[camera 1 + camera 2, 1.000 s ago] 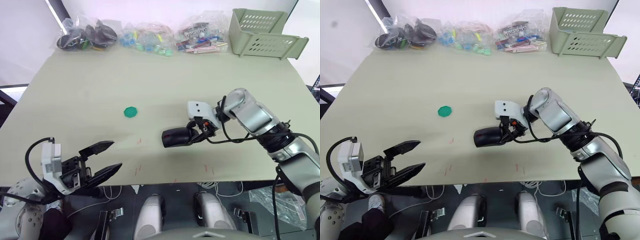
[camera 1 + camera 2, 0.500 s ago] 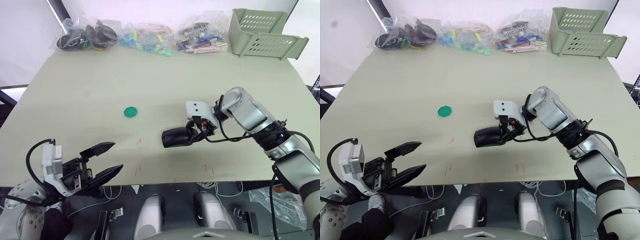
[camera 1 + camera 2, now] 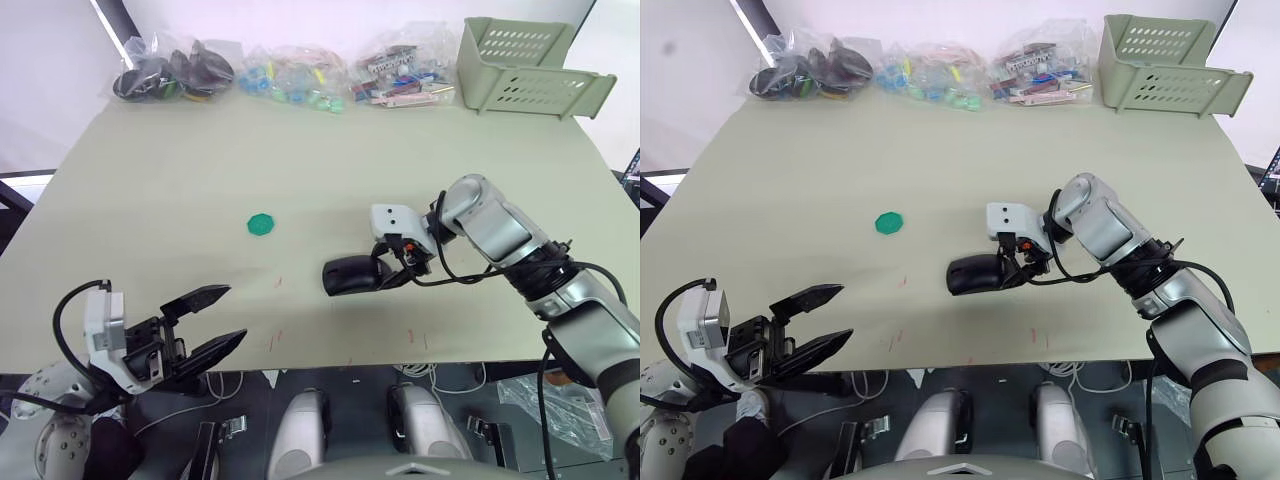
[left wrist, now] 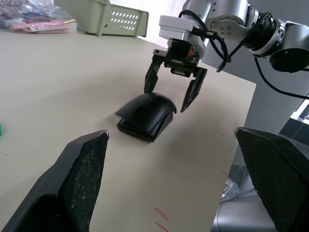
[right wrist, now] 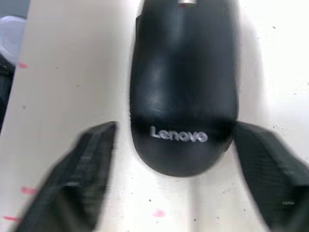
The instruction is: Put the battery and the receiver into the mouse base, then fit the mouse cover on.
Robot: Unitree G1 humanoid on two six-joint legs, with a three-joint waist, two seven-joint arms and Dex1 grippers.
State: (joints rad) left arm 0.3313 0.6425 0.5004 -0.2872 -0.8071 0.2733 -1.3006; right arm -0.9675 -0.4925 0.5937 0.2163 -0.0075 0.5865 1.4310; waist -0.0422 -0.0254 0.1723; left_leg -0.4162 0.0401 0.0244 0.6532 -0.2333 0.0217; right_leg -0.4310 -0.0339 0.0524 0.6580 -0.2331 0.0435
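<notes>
The glossy black mouse cover (image 5: 183, 96), with a pale mark near its rear end, lies on top of the mouse base (image 4: 139, 133) near the table's front middle. The base shows as a thin black edge under the cover. My right gripper (image 3: 388, 277) is open. Its fingers stand on either side of the cover's rear end with a small gap on one side only. My left gripper (image 3: 232, 314) hovers open and empty at the front left edge of the table. The battery and the receiver are hidden.
A green round disc (image 3: 261, 223) lies left of the mouse. Clear bags of small parts (image 3: 290, 75) line the back edge. A pale green basket (image 3: 528, 68) stands at the back right.
My right gripper's fingers have spread apart and let go of the mouse's rear end. The mouse stays where it was, and the left gripper has barely moved.
</notes>
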